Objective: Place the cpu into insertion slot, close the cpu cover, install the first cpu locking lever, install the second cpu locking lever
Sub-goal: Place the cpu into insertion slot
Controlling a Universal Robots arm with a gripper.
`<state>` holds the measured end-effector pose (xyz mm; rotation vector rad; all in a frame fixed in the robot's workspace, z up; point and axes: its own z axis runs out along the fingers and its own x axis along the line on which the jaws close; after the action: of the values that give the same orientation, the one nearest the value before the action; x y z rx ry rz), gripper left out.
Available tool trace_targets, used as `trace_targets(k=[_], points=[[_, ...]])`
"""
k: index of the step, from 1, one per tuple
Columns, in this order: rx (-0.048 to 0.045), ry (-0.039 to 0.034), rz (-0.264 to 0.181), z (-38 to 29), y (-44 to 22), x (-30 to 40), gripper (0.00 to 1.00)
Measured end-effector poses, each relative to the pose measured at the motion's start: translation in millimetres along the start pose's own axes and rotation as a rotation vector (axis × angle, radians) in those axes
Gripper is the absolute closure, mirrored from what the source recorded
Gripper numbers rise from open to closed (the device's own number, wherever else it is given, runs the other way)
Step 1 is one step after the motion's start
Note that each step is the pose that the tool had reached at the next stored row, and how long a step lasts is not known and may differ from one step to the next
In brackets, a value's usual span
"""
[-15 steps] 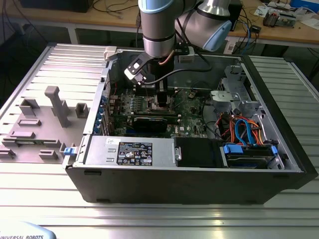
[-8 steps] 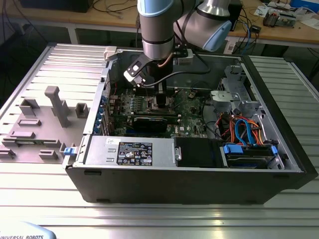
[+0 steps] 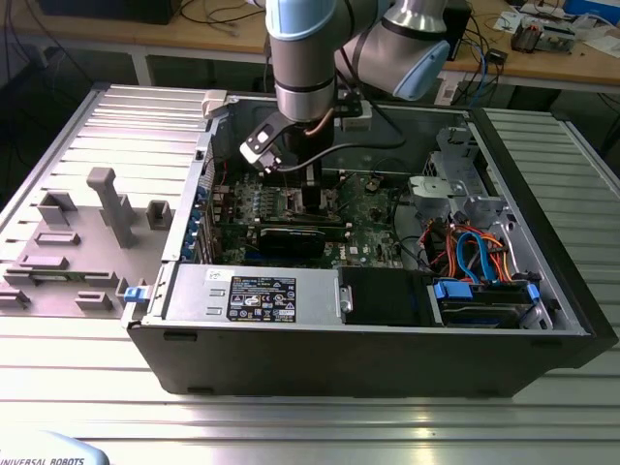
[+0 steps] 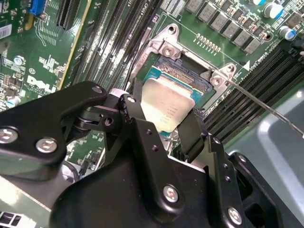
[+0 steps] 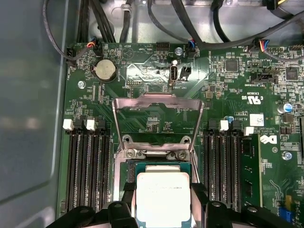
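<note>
Partly behind end effector [image 4: 164,110]: cpu [image 4: 167,97].

Ribbed metal table [image 3: 291,426], open computer case [image 3: 387,363] lying on it, grey fixture plate [image 3: 87,276] beside

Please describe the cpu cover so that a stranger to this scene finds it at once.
In the open computer case, find the green motherboard and its two banks of long memory slots. Between them, beside the cpu in the end effector, the cpu cover stands flipped open. It alone is a thin silvery frame with a square window.
</note>
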<state>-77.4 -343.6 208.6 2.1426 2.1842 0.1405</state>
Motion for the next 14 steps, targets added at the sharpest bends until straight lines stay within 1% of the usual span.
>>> trace_targets(k=[3, 9, 14], points=[[0.0000, -0.0005, 0.004, 3.2, -1.5, 0.9, 0.46], [-0.0004, -0.0038, 0.033, 4.5, -2.1, 5.6, 0.46], [-0.0002, -0.0035, 0.028, 8.2, -2.6, 6.6, 0.46]])
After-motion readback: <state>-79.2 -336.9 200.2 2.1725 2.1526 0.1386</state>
